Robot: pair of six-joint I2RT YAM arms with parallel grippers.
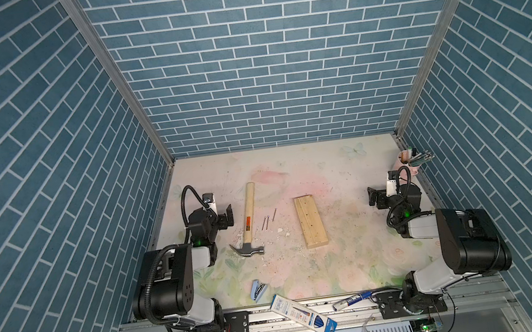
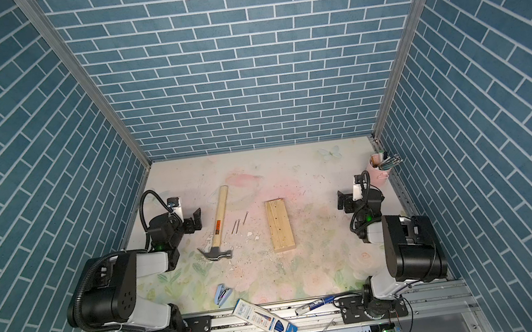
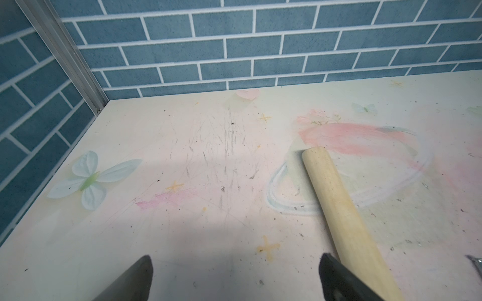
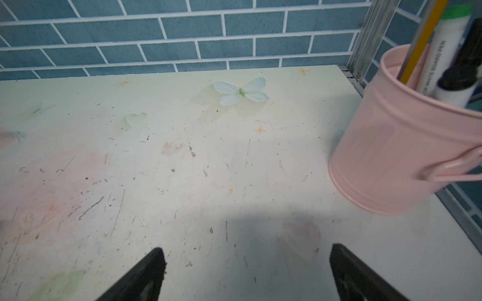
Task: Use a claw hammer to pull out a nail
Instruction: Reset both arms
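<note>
claw hammer [image 1: 248, 214]: lying flat on the table [image 1: 310, 171], between the wood block [image 1: 311, 220] and the left gripper [image 1: 227, 217], a little apart from the block.
head [image 1: 249, 250]: the grey steel end is lying about level with the wood block's near end. the handle [image 3: 336, 208] is reaching just past the block's far end.
left gripper: its fingers are standing wide apart and holding nothing, just beside the handle on the side away from the wood block.
right gripper [image 1: 372, 198]: its fingers are also standing wide apart and holding nothing, on the wood block's other side, well apart from it.
feel: i am guessing the head is heavy and the handle is light, stiff and smooth (so it may be dipping head-first or slipping).
hold: probably squeezing hard across the handle, near its middle.
nails: loose nails [image 1: 266, 222] are lying between the hammer and the wood block. a nail stuck in the block is too small to see.
</note>
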